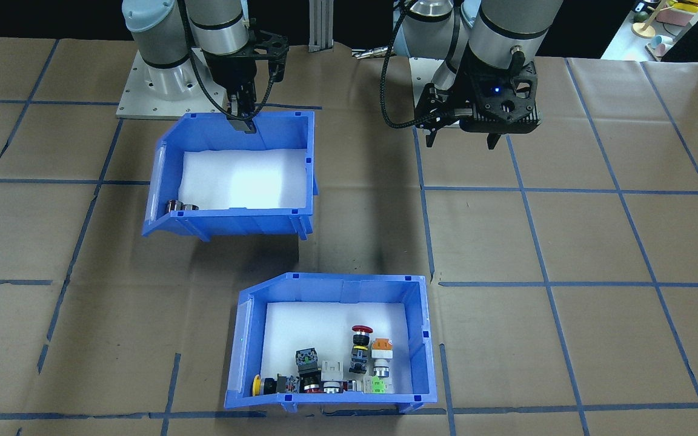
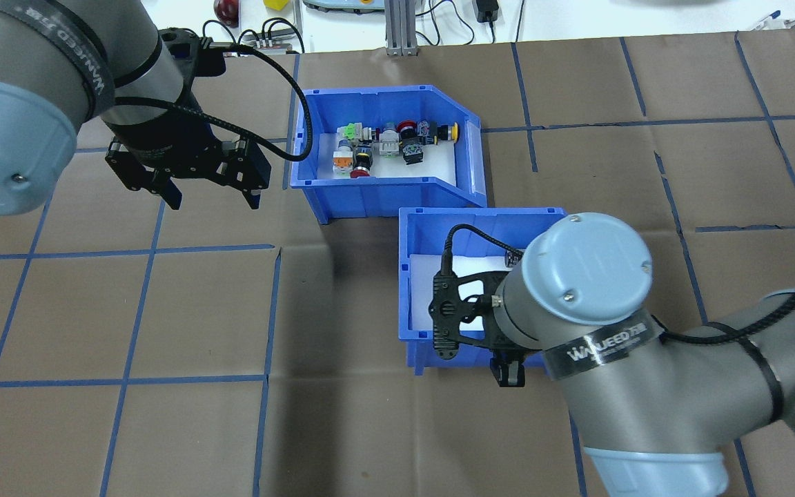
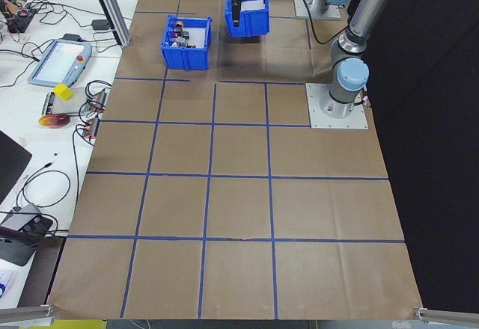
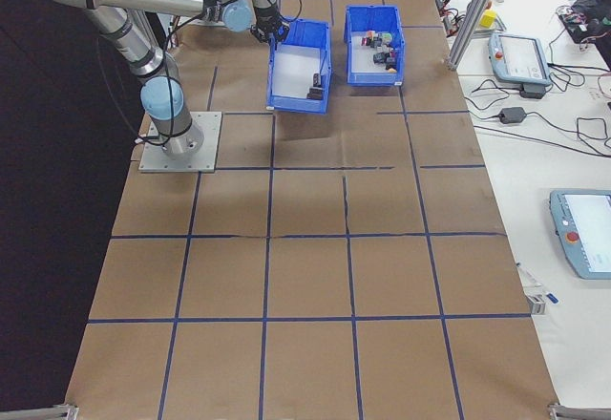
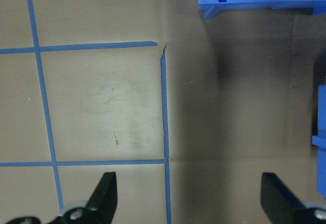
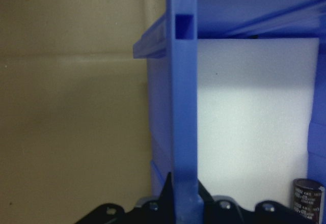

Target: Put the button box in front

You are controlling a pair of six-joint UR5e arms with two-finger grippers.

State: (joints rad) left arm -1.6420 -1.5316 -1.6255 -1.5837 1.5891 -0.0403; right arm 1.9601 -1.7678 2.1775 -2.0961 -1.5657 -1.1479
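Inside the button box (image 1: 425, 339) (foam-lined) lie assorted switches (image 1: 349, 363).

Front and overhead views oppose, sharing table (image 1: 567, 339), end views distant

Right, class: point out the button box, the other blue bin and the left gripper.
button box (image 1: 246, 339): front-facing view, on its blue side wall.
other blue bin (image 1: 246, 223): front-facing view, on its outer long wall.
left gripper (image 2: 212, 197): overhead view, midway between its two open fingertips.
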